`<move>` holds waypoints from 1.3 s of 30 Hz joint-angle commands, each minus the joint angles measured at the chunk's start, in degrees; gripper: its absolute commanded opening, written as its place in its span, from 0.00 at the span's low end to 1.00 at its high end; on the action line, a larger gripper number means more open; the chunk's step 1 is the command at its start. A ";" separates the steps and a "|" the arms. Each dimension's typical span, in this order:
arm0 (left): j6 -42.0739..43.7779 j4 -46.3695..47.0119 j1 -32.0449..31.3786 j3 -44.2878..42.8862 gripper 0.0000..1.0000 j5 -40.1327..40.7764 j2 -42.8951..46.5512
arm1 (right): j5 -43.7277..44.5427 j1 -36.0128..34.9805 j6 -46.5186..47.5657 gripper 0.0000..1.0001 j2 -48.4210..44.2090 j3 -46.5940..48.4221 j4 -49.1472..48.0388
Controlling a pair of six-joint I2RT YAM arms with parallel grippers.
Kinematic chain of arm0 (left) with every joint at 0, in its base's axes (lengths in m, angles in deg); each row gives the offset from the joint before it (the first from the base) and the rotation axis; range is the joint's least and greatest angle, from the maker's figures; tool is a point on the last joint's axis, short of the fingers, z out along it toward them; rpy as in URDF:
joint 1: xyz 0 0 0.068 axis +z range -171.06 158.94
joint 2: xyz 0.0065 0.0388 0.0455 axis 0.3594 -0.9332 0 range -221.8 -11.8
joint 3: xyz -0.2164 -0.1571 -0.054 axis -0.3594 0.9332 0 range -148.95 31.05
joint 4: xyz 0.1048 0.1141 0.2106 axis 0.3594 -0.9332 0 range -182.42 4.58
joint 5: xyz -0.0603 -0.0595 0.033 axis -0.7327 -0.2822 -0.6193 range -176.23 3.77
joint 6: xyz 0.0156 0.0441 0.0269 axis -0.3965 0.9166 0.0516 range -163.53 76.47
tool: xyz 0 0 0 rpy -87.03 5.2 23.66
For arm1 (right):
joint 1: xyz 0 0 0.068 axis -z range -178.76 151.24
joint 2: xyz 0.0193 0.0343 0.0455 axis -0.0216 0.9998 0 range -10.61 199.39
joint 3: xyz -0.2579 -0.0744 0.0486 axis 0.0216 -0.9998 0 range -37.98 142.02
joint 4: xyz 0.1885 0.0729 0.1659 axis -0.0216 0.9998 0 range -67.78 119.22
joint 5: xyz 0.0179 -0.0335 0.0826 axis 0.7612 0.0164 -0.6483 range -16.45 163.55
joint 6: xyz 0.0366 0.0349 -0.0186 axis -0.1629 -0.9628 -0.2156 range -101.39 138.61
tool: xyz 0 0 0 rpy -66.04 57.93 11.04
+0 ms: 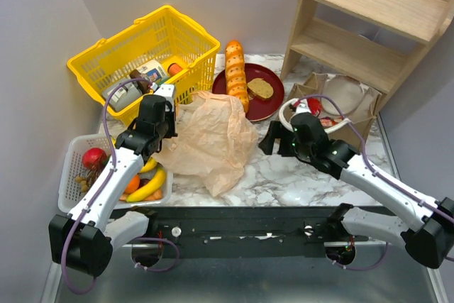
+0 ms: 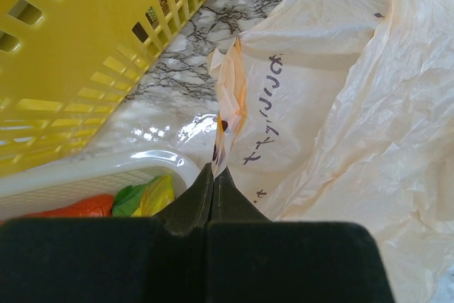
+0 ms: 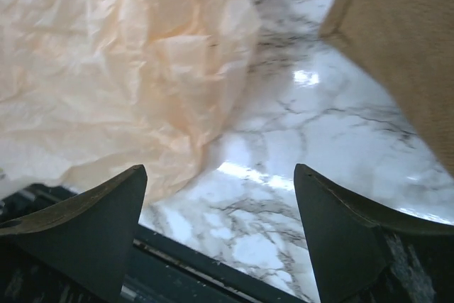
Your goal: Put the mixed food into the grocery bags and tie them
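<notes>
Left pincer (image 2: 214, 175) clamped on the thin tan plastic bag (image 2: 340, 104), right pincer (image 3: 220, 175) apart. Yellow banana (image 1: 150, 188) lower left unbagged, so I guess packing's unfinished, nothing tied.

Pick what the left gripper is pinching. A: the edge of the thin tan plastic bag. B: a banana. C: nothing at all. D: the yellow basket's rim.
A: the left wrist view shows the left gripper shut on the plastic bag at its printed edge.
</notes>
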 commanded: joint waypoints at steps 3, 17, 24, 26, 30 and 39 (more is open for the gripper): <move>0.29 0.35 0.40 1.41 0.00 -1.44 0.90 | -9.29 -3.71 3.83 0.93 12.46 8.11 -10.88; 0.55 0.62 0.49 1.59 0.00 -3.72 0.55 | -1.58 -3.72 10.44 1.00 7.50 10.36 -1.93; -0.15 0.70 0.49 1.50 0.00 -6.54 -0.07 | -3.94 -3.27 1.66 1.00 -0.49 -1.43 2.73; -0.15 0.79 0.49 1.67 0.00 -6.63 0.02 | -4.04 -3.27 -0.81 1.00 -2.35 -3.47 4.22; -0.24 0.88 0.49 1.59 0.00 -6.81 0.11 | -3.95 -3.27 -2.39 1.00 -7.97 -7.77 6.07; -0.42 0.97 0.49 1.85 0.00 -8.74 0.37 | 0.00 -3.27 -4.33 1.00 -14.57 -5.59 18.38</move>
